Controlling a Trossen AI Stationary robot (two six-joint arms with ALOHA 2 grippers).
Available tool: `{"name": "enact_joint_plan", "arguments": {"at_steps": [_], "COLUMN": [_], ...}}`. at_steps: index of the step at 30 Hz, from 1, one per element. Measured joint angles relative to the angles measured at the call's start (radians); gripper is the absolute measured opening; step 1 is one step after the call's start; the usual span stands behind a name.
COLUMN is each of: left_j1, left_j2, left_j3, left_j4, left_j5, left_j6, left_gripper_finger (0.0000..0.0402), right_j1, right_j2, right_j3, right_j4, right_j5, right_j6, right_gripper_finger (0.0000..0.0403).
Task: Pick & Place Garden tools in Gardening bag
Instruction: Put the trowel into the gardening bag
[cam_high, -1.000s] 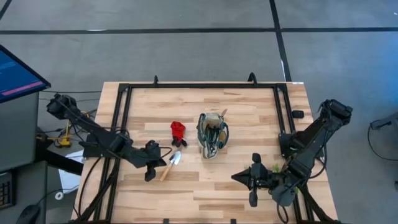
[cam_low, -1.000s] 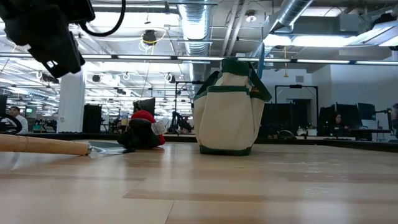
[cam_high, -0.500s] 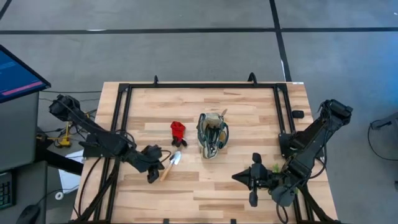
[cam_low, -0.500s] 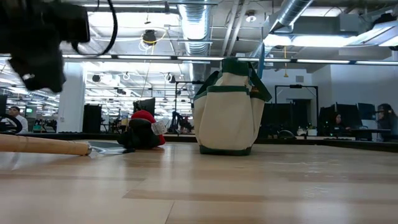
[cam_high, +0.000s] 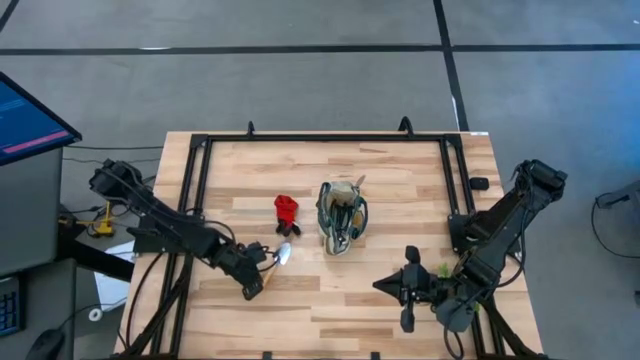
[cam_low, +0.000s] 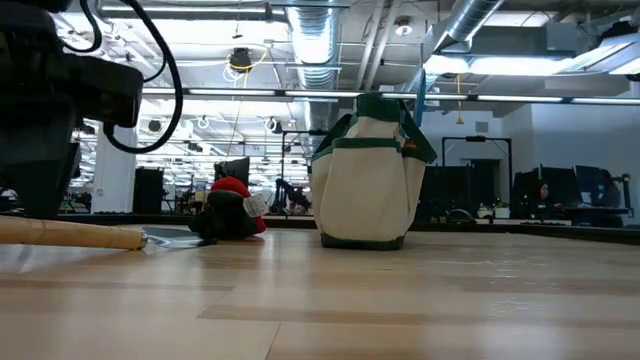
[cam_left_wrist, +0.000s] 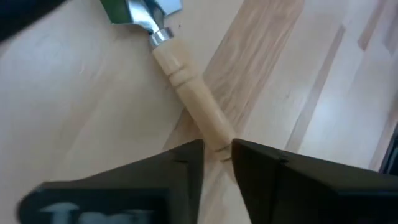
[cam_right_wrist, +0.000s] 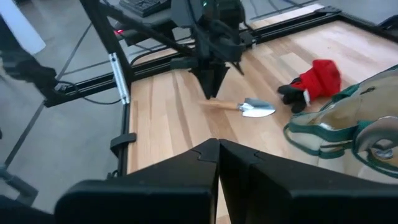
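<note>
Straddling the trowel (cam_left_wrist: 186, 99) handle, the slightly parted left claw (cam_left_wrist: 216, 163) should be centred before closing; the right claw (cam_right_wrist: 217, 155) is kept shut.

a small trowel (cam_high: 274, 262) is laid flat on the wooden table, left of the bag. its shiny metal blade (cam_left_wrist: 138, 12) is pointed toward the bag and its light wooden handle (cam_left_wrist: 189, 102) is pointed away from it. a small red item (cam_high: 286, 210) with a dark part is laid just beyond the trowel's blade, near the bag's left side. the gardening bag (cam_high: 341, 217) is stood upright near the middle of the table. it is made of tan cloth with dark green trim (cam_low: 370, 143), and tools are seen inside its open top
</note>
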Motion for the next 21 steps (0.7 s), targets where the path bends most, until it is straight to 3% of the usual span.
{"name": "enact_joint_plan", "arguments": {"at_steps": [12, 21], "left_j1": [0.042, 0.054], "left_j2": [0.006, 0.082], "left_j3": [0.0, 0.0], "left_j4": [0.051, 0.059], "left_j5": [0.042, 0.042], "left_j6": [-0.028, -0.075], "left_gripper_finger": [0.0171, 0.0177], "right_j1": [0.0, 0.0], "right_j2": [0.0, 0.0], "right_j3": [0.0, 0.0], "right_j4": [0.0, -0.001], "right_j5": [-0.029, -0.029], "right_j6": [0.0, -0.027], "right_gripper_finger": [0.0, 0.0]}}
